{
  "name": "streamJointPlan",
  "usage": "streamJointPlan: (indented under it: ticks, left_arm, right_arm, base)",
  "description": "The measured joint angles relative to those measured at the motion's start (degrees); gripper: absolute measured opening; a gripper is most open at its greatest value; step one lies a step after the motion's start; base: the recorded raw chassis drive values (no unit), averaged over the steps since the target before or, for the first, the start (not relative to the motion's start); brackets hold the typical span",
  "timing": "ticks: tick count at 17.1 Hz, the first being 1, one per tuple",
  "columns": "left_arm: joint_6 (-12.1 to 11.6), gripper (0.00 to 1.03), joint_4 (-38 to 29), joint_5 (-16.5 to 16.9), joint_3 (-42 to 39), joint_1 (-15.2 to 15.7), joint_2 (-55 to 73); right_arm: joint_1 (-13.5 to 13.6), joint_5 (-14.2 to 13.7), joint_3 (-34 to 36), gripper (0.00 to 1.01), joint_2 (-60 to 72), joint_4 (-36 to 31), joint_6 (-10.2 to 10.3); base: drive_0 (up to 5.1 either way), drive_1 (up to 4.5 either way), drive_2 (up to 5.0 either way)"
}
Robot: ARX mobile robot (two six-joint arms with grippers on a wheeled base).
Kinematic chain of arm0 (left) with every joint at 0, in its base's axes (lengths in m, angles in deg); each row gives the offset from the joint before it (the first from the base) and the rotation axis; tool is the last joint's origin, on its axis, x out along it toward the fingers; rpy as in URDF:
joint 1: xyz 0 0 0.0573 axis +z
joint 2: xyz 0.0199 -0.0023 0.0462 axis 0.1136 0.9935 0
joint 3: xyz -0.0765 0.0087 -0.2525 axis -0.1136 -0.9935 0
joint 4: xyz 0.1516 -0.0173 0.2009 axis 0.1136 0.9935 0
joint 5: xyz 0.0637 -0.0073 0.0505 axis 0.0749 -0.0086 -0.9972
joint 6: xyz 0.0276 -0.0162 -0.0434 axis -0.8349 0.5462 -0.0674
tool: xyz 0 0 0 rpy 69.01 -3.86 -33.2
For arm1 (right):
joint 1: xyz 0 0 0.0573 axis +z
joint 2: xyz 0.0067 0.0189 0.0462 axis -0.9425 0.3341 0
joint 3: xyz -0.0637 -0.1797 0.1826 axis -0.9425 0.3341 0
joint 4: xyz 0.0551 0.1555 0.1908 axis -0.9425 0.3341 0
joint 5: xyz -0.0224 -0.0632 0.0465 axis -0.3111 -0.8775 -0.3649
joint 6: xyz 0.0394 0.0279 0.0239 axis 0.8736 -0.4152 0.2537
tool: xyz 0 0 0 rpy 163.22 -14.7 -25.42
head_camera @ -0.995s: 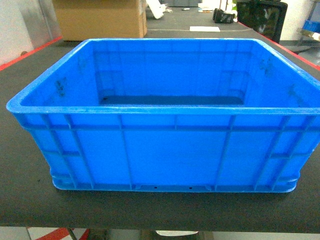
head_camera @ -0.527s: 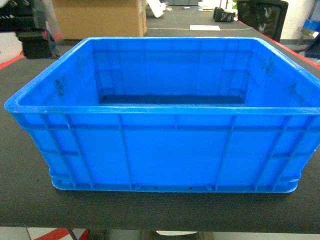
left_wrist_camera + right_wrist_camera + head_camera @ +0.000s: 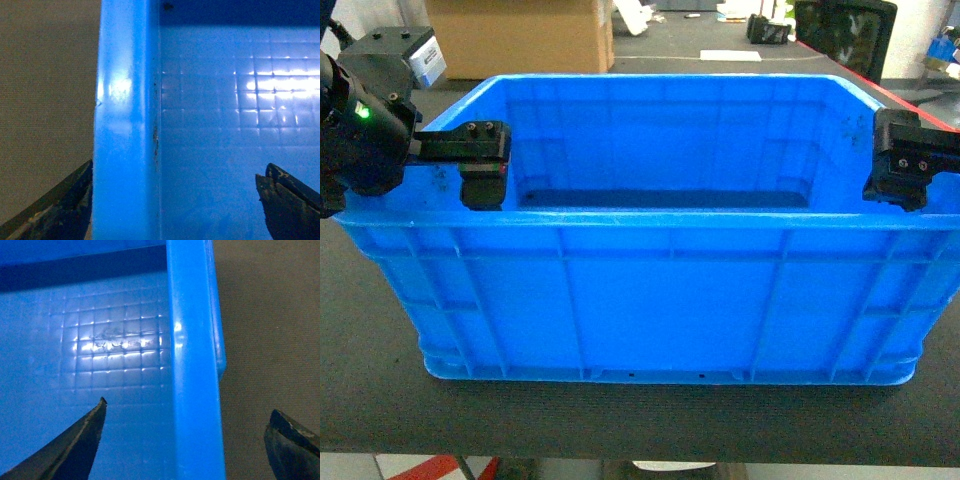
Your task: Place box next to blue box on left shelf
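The box [image 3: 650, 230] sits close to the near edge of the dark desk [image 3: 620, 420], and the step in hand is the two-armed pickup. The left gripper [image 3: 480, 170] and right gripper [image 3: 900, 170] each hang with jaws spread wide astride a side rim, one finger inside, one outside. Next, both should pinch the rims together; the left shelf is not in view.
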Motion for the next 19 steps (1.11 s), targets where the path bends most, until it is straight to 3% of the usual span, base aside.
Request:
streamJointPlan:
  ticks: [4, 8, 9, 14, 19]
  left_arm:
    - [1.9, 0.62, 2.4, 0.1, 1.5, 0.5, 0.2]
    - [1.4, 0.16, 1.7, -1.9, 1.6, 0.9, 0.4]
    - [1.6, 0.10, 0.8, -1.1, 1.6, 1.2, 0.4]
    - [0.0, 0.07, -6.5, -1.8, -3.4, 0.2, -6.1]
    - [-0.2, 0.07, -15.6, -2.6, -5.6, -0.5, -17.9]
  right_arm:
    - [1.1, -1.2, -1.7, 0.61, 0.0, 1.3, -1.7]
    - [1.8, -2.8, -2.9, 0.16, 0.3, 2.5, -2.6]
    - [1.8, -2.3, -2.9, 0.11, 0.3, 2.4, -2.7]
    - [2.1, -1.7, 0.2, 0.10, -5.1, -1.6, -2.4]
    - [3.1, -4.1, 3.0, 0.10, -18.2, -10.9, -3.5]
  base:
    - [0.0, 0.00, 0.0]
    - [0.0, 0.00, 0.0]
    - [0.0, 0.00, 0.0]
    - [0.0, 0.00, 0.0]
    - [0.0, 0.00, 0.0]
